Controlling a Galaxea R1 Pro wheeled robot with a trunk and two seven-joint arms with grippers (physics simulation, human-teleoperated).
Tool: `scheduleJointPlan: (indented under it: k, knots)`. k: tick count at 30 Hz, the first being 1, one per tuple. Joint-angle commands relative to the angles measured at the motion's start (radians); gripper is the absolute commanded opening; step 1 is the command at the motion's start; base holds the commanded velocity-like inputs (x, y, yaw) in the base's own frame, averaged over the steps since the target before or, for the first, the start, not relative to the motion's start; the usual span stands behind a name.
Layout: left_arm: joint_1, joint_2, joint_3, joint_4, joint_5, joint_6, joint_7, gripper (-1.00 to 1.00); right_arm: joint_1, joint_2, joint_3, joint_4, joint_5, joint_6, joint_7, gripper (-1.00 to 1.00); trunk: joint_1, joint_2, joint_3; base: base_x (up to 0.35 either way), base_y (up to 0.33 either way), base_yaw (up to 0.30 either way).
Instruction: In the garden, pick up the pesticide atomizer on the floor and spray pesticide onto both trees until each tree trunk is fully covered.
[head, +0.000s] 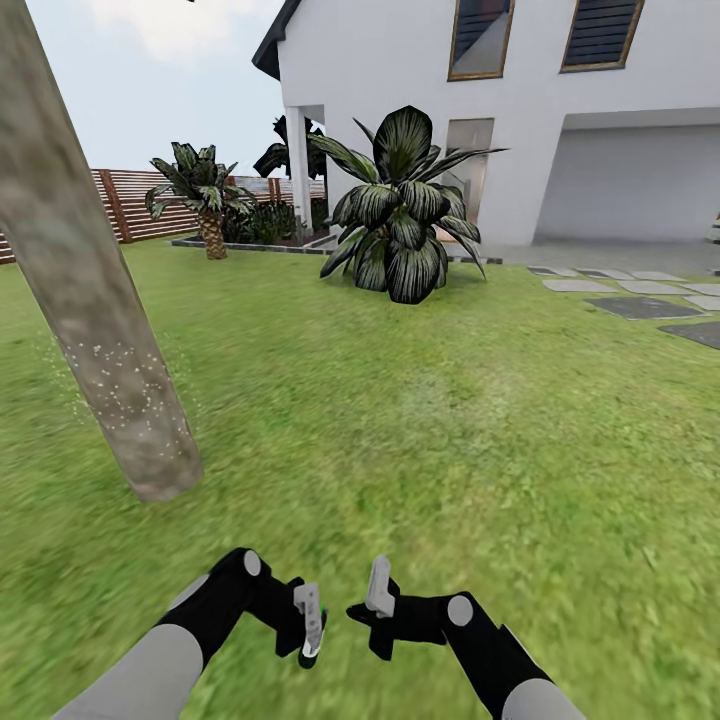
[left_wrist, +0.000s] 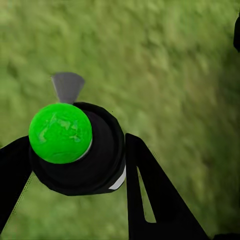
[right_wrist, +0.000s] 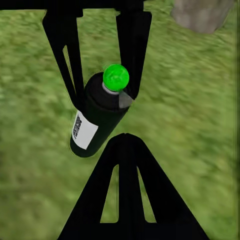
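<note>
Pesticide (head: 112, 385) is seen speckling the tree trunk (head: 95, 310) at left of frame. The atomizer (left_wrist: 80, 150) is clamped in the left end effector (head: 311, 625) — the right end effector is empty.

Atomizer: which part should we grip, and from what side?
Grip the pesticide atomizer on its dark cylindrical body, below the green top. Come in across its axis, with fingers on opposite round sides. That probably leaves the grey nozzle free. The left gripper holds it this way.
</note>
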Motion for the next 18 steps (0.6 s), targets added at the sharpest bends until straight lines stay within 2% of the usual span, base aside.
scheduleJointPlan:
  k: [1, 2, 5, 7, 16, 18]
  knots:
    - [0.0, 0.0, -0.001, -0.002, -0.004, 0.001, 0.001, -1.0, 0.0, 0.0, -0.001, -0.003, 0.008, -0.005, 0.0, -1.0, 0.0, 0.0, -0.001, 0.0, 0.0, 0.0]
    - [-0.001, 0.0, -0.006, -0.002, -0.004, 0.001, 0.003, -1.0, 0.0, 0.001, -0.001, -0.004, 0.008, -0.005, 0.0, -1.0, 0.0, 0.0, -0.001, 0.0, 0.0, 0.0]
    - [-0.001, 0.001, -0.059, -0.003, -0.003, 0.001, 0.006, -1.0, 0.0, 0.001, -0.001, -0.004, 0.008, -0.005, 0.0, -1.0, 0.0, 0.0, -0.001, 0.0, 0.0, 0.0]
    - [-0.002, 0.001, -0.071, -0.003, -0.002, 0.001, 0.006, -1.0, 0.0, 0.001, -0.001, -0.004, 0.009, -0.005, 0.0, -1.0, 0.0, 0.0, -0.001, 0.0, 0.0, 0.0]
    - [-0.002, -0.006, -0.07, -0.002, 0.011, -0.003, 0.005, -1.0, 0.0, 0.001, -0.001, -0.004, 0.009, -0.005, 0.0, -1.0, 0.0, 0.0, -0.001, 0.0, 0.0, 0.0]
    - [-0.002, -0.009, -0.07, -0.002, 0.011, -0.025, 0.006, -1.0, 0.0, 0.001, -0.001, -0.004, 0.009, -0.005, 0.0, -1.0, 0.0, 0.0, -0.001, 0.0, 0.0, 0.0]
